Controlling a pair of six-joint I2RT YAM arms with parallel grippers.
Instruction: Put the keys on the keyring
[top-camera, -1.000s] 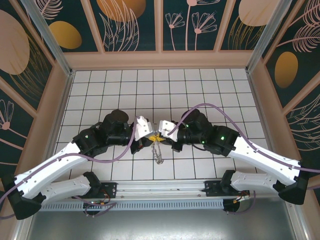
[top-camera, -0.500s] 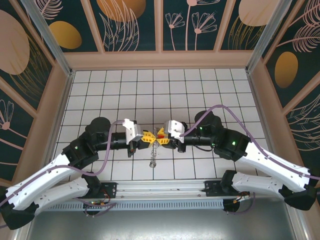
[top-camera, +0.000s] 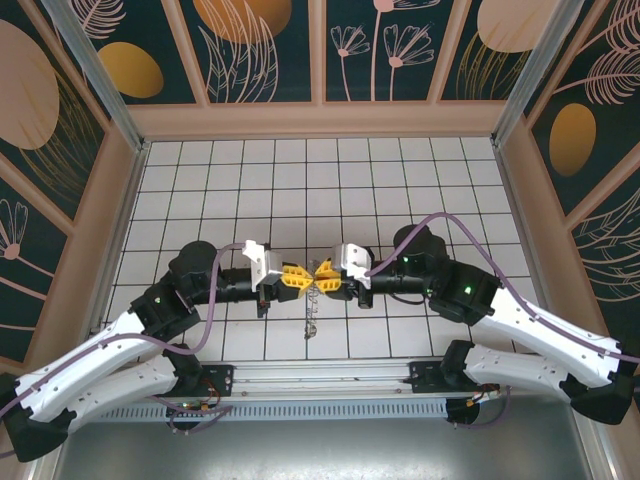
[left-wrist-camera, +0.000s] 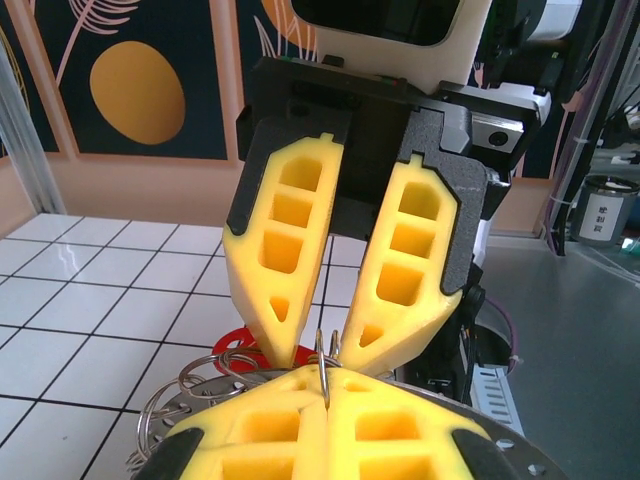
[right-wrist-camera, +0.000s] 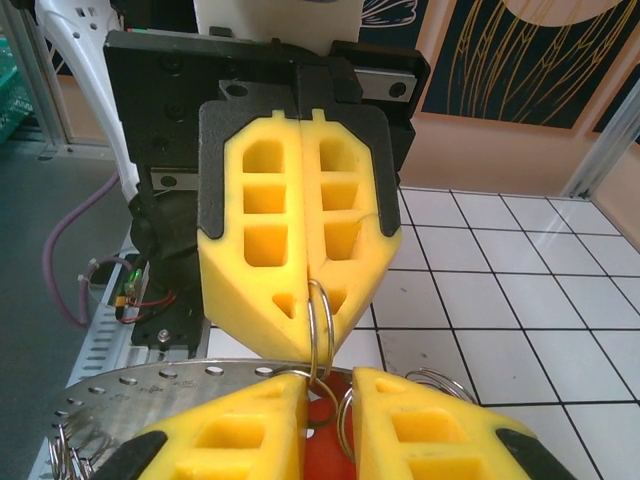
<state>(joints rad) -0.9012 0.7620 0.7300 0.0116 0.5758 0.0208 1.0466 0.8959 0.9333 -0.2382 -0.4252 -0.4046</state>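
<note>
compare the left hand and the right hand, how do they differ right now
The left hand has its fingers pressed together, pinching the wire of the keyring. The right hand has its fingers apart, with a clear gap. The head of the red key shows between the right hand's fingers, not between the left hand's. Both have yellow fingers and face each other tip to tip at the ring.

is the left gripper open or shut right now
Shut. In the right wrist view the left gripper has its yellow fingers pressed flush together, with a wire loop of the keyring pinched at their tips.
</note>
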